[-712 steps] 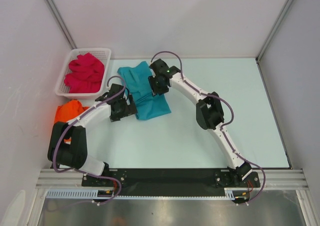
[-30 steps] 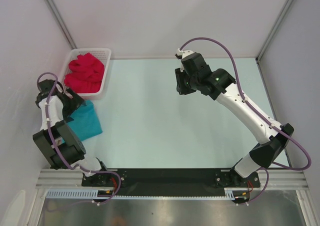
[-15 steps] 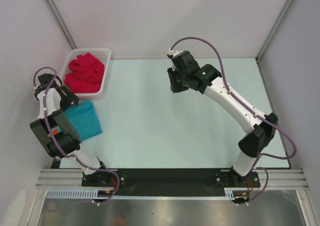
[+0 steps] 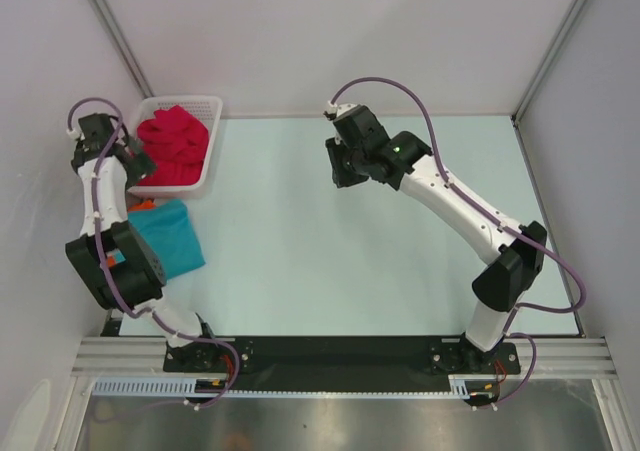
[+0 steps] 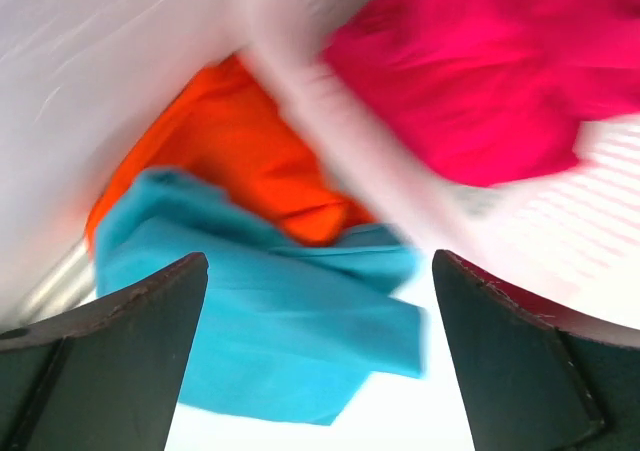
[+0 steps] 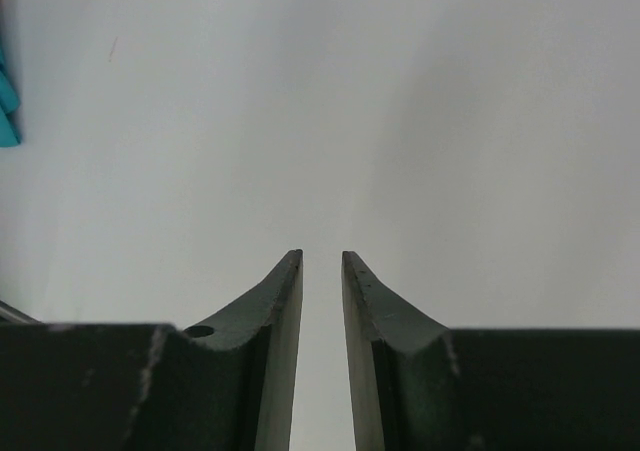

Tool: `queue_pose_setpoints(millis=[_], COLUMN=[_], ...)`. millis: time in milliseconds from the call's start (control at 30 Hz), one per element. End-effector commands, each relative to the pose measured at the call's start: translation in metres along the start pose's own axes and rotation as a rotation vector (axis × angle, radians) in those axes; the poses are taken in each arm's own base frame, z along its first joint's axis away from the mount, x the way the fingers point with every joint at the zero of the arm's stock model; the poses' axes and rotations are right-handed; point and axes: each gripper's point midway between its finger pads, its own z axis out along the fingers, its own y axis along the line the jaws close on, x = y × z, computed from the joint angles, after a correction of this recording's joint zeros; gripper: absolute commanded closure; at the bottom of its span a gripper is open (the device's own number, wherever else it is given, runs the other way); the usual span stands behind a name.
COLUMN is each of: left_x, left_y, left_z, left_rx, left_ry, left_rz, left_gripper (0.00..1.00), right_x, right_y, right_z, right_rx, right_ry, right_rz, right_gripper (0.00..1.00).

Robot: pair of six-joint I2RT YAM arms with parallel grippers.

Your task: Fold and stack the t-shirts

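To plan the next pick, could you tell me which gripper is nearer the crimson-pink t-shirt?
Left. The left gripper is at the basket rim, beside the crimson-pink t-shirt; the right gripper hangs over the table, far to its right.

The tabletop (image 4: 380, 251) bears a white basket (image 4: 214, 102) at its far-left corner and a teal t-shirt (image 4: 172, 236) over an orange t-shirt (image 4: 143, 204) at its left edge.

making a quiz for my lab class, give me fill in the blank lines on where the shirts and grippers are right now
The crimson-pink t-shirt lies crumpled in the white ___. The orange t-shirt lies ___ the teal t-shirt. The left gripper has its jaws ___. The right gripper holds ___.
Missing words: basket; under; open; nothing.
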Motion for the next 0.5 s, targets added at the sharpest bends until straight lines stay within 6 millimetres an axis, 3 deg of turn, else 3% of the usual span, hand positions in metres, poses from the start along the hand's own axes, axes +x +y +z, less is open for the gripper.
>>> queue_pose_setpoints(millis=[0, 100, 167, 233, 300, 333, 367, 400, 467], left_x=[-0.068, -0.065, -0.043, -0.018, 0.02, 0.033, 0.06, 0.068, 0.089], left_y=[-0.06, -0.102, -0.139, -0.16, -0.182, -0.186, -0.197, -0.193, -0.194], left_z=[-0.103, -0.166, -0.206, -0.241, -0.274, -0.284, -0.292, -0.306, -0.305], left_rx=[0.207, 0.49, 0.718, 0.862, 0.982, 1.02, 1.065, 1.085, 1.067], left_ry=[-0.348, -0.411, -0.38, -0.36, -0.324, -0.314, -0.279, -0.308, -0.325], left_rz=[0.126, 0.182, 0.245, 0.327, 0.426, 0.451, 0.501, 0.525, 0.562], left_gripper=[0.0, 0.0, 0.0, 0.0, 0.0, 0.0, 0.0, 0.0, 0.0], right_x=[-0.007, -0.005, -0.003, 0.002, 0.003, 0.002, 0.01, 0.01, 0.023], right_y=[0.002, -0.001, -0.002, 0.003, 0.01, 0.012, 0.015, 0.016, 0.018], right_z=[-0.002, -0.009, -0.011, -0.016, -0.02, -0.026, -0.024, -0.031, -0.031], right_rx=[0.061, 0.122, 0.127, 0.091, 0.045, 0.027, 0.003, -0.014, -0.035], right_ry=[-0.055, -0.073, -0.081, -0.094, -0.112, -0.127, -0.116, -0.127, -0.111], right_rz=[-0.033, -0.062, -0.051, -0.035, -0.008, 0.024, 0.034, 0.052, 0.091], right_gripper=[0.72, 0.71, 0.7, 0.69, 0.69, 0.69, 0.69, 0.69, 0.69])
